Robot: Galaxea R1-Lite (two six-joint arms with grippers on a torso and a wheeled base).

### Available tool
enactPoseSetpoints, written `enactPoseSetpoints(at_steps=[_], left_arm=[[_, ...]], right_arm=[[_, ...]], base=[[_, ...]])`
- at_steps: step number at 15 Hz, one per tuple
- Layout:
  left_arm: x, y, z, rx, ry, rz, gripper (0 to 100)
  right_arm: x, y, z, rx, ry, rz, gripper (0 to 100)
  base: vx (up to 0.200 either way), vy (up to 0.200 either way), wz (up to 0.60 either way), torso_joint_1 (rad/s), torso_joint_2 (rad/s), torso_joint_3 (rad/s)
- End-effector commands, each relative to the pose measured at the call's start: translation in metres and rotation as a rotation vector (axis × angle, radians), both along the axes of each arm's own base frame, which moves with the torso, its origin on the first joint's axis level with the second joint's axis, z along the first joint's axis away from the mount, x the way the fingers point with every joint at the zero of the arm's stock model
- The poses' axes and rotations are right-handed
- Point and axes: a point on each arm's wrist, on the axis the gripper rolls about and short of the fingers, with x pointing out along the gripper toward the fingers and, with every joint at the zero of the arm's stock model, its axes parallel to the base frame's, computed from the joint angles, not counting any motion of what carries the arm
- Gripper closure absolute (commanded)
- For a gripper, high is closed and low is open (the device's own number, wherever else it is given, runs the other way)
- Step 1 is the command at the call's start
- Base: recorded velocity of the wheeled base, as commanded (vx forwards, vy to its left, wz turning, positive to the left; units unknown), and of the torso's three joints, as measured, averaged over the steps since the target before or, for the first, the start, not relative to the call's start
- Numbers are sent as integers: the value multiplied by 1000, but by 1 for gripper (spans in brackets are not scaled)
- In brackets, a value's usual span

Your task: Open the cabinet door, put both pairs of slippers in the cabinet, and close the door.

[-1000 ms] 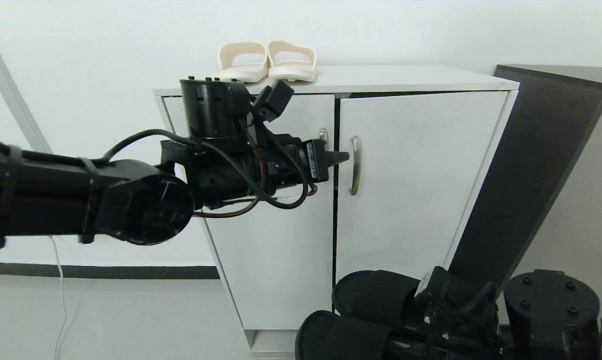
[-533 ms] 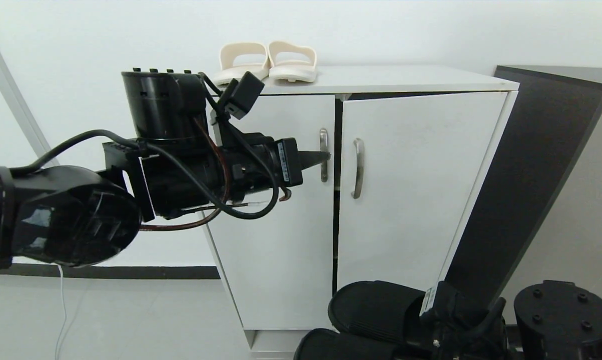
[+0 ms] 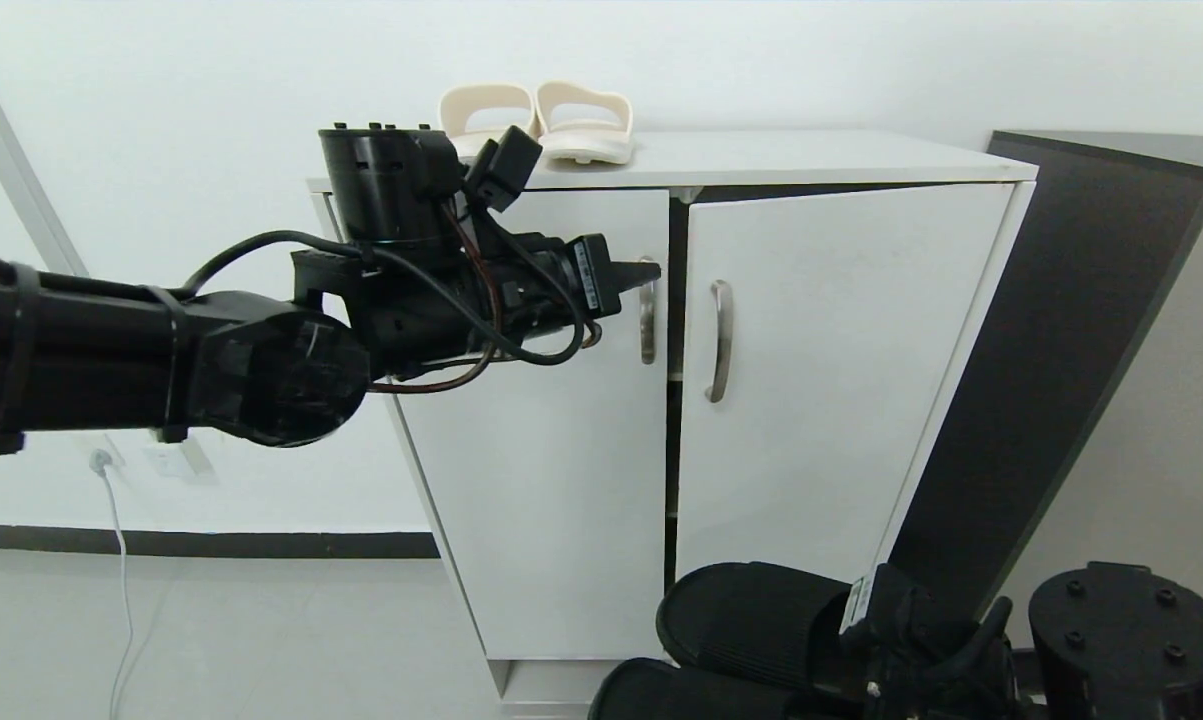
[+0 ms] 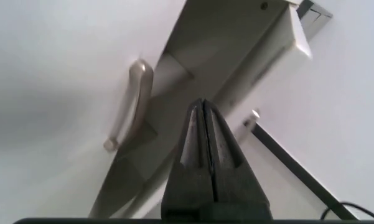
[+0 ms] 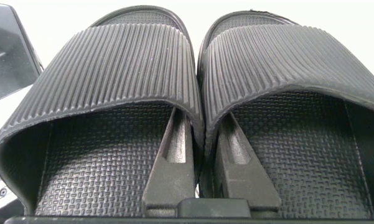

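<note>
I have one white cabinet point(image 3: 811, 155) in the middle of the head view, with two doors and a dark vertical gap between them. A dark grey unit point(image 3: 1041, 350) leans in along its right side. My left arm comes in from the left edge at handle height. The left door point(image 3: 551, 500) and right door point(image 3: 821, 380) each carry one upright metal handle, two in all. The left handle point(image 3: 647, 320) and right handle point(image 3: 721, 340) sit on either side of the gap.

There are two pairs of slippers, four in all. The black slippers point(image 3: 751, 610) are at the lower right, side by side, with their toes pointing away from my right wrist towards the lower middle of the frame. The right tool point(image 5: 203, 121) has one finger inside each slipper and is clamped on the two inner walls between them. The cream slippers point(image 3: 536, 120) lie side by side on the cabinet top at upper centre, long axes running front to back and toes to the wall.

The left tool point(image 3: 646, 270) has its fingers pressed together on nothing, its tip just beside the top of the left handle. The small label on it is too small for me to read.
</note>
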Motion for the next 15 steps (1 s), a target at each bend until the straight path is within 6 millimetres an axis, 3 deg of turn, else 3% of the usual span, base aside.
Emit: enactPoseSetpoints(at_steps=[1,8,11,14,15], left_arm=[[15,-11,-9,6,11,-2,100],[28,-33,-16,4,8,-31,100],[29,-37,-19,5,9,-37,100],[17,-49,-21,15,11,-79,100],[-1,-61,-18,8,-2,-130,100]], right_arm=[[0,0,-1,-3,2,2,100],[-1,2,-2,-9,6,11,100],[-2,3,-3,-13,11,15,100],[-5,5,-5,-20,15,31,100],[-6,5,-5,-21,16,34,100]], base=[[0,0,0,0,0,0],[0,0,0,0,0,0],[-200,0,0,1,4,-2],[-200,0,0,-1,4,1],[-200,0,0,-2,-2,12]])
